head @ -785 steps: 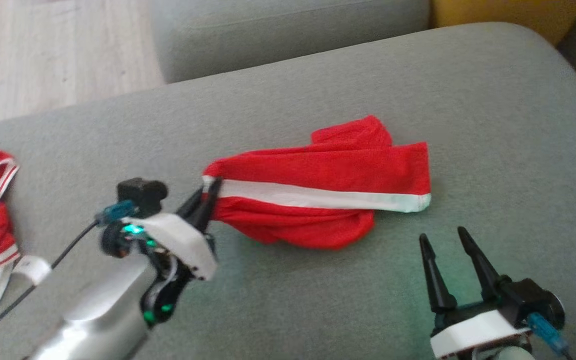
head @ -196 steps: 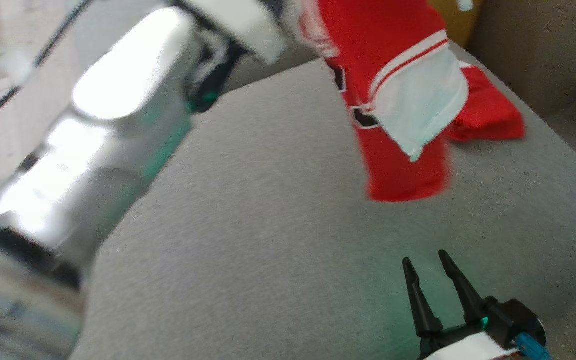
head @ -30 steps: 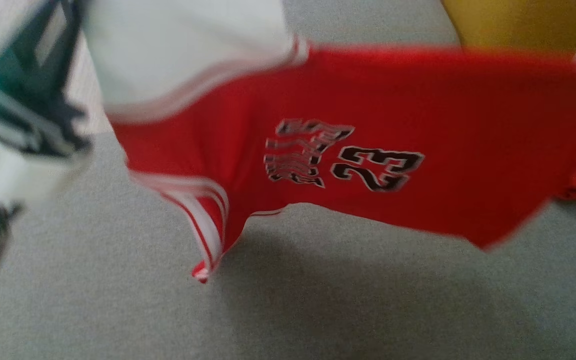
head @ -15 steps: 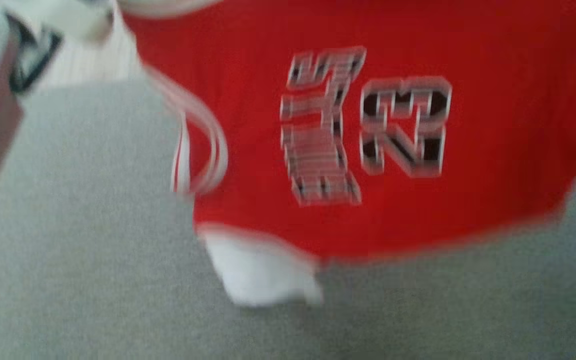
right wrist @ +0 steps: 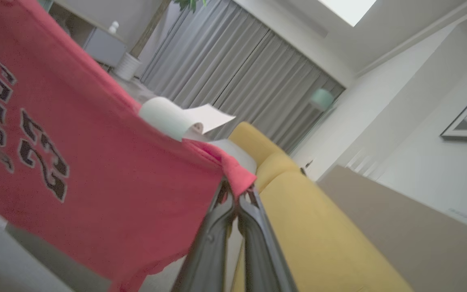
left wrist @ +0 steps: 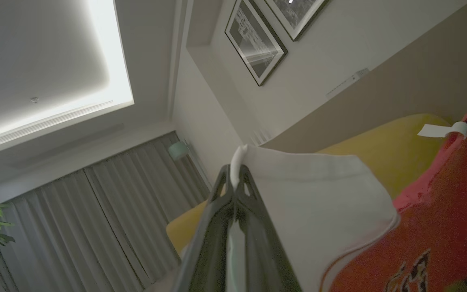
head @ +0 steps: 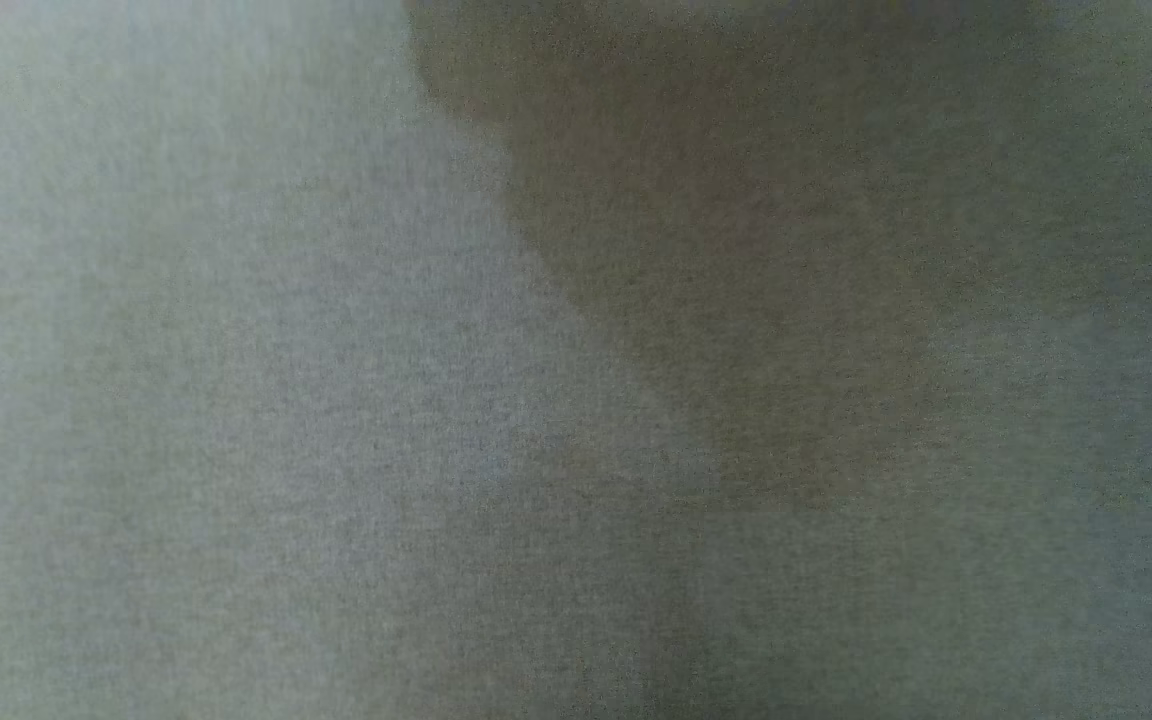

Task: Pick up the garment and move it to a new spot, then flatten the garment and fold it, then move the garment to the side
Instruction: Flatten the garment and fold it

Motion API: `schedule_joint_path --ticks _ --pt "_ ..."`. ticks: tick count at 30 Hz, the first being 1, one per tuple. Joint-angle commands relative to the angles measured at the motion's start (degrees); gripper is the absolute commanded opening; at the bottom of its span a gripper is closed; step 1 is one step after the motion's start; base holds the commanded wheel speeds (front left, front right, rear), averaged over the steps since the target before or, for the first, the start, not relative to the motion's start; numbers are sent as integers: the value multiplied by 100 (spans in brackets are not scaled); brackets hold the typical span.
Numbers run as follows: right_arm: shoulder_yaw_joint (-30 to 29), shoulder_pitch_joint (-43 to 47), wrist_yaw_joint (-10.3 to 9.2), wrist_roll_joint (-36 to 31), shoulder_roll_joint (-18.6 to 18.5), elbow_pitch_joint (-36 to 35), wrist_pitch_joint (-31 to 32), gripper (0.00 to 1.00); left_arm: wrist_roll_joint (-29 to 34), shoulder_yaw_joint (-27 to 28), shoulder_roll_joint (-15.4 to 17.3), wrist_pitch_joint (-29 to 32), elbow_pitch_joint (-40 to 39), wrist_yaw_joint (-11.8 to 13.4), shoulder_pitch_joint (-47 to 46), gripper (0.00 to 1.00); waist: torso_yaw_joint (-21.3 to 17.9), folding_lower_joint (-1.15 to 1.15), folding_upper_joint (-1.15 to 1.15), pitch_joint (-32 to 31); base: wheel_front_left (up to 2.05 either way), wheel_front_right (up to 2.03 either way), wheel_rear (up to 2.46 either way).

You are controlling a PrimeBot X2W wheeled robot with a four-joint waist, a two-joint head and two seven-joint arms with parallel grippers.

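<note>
1. Now we hold the garment point(right wrist: 95, 162) up in the air, spread between both arms. Our left gripper point(left wrist: 235, 180) is pinched tight on the edge of its white panel. Our right gripper point(right wrist: 237, 194) is clamped on a red corner just beside the label point(right wrist: 185, 117).
2. Each pinch takes only a thin bit of cloth right at the fingertips. We judge that a sharp tug or too much stretch could pull a corner free, and that side would drop.
3. Our head view gives us blurred grey cushion point(head: 236, 400) under a shadow. If we lay the cloth down on that alone, it may land creased or off-centre.
4. If our arms come down unevenly, the hanging hem could tuck under itself, making flattening harder.
5. A yellow cushion point(right wrist: 318, 227) sits near behind, and loose cloth could drape onto it.
</note>
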Motion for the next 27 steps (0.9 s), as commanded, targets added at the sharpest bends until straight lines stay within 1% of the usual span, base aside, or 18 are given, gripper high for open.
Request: schedule_joint_path --ticks 1,4,6,11,15,18,20,21,22,23,26,27 --pt "110 87 37 32 -115 26 -65 0 -166 -56 356 -2 -310 -5 80 0 131 -2 0 471 0 0 0" --pt "422 259 37 207 -34 293 -100 0 -455 -293 645 -3 -692 -6 574 0 163 -2 0 650 0 0 0" --pt "590 422 37 372 32 456 -121 0 -589 -337 847 -3 -931 -7 993 0 178 -2 0 705 0 0 0" --pt "641 1156 37 755 229 734 -156 0 -616 -272 1338 -3 -1546 -8 2500 0 153 -2 0 461 0 0 0" --pt "369 2100 37 919 240 540 -159 0 -666 -154 1697 -3 -2006 42 3922 0 92 -2 0 37 0 0 0" --pt "182 2958 37 980 214 344 -160 0 -796 -61 1898 -4 -2311 141 4973 0 42 -2 0 -350 0 0 0" --pt "30 3524 37 1012 187 195 -160 0 -856 -101 1989 -4 -2498 189 5645 0 30 -2 0 -610 0 0 0" --pt "30 3524 37 1012 187 195 -160 0 -856 -101 1989 -4 -2498 189 5645 0 30 -2 0 -610 0 0 0" --pt "-84 4075 37 998 165 32 -160 0 -823 -202 2127 -4 -2626 273 6242 0 8 -2 0 -837 0 0 0" --pt "-84 4075 37 998 165 32 -160 0 -823 -202 2127 -4 -2626 273 6242 0 8 -2 0 -837 0 0 0" --pt "-252 4837 37 926 210 -150 -160 0 -926 -255 2195 -4 -2733 458 7069 0 -33 -2 0 -1183 0 0 0" --pt "-307 5080 37 891 230 -188 -160 0 -978 -295 2189 -4 -2763 484 7343 0 -40 -2 0 -1284 0 0 0"
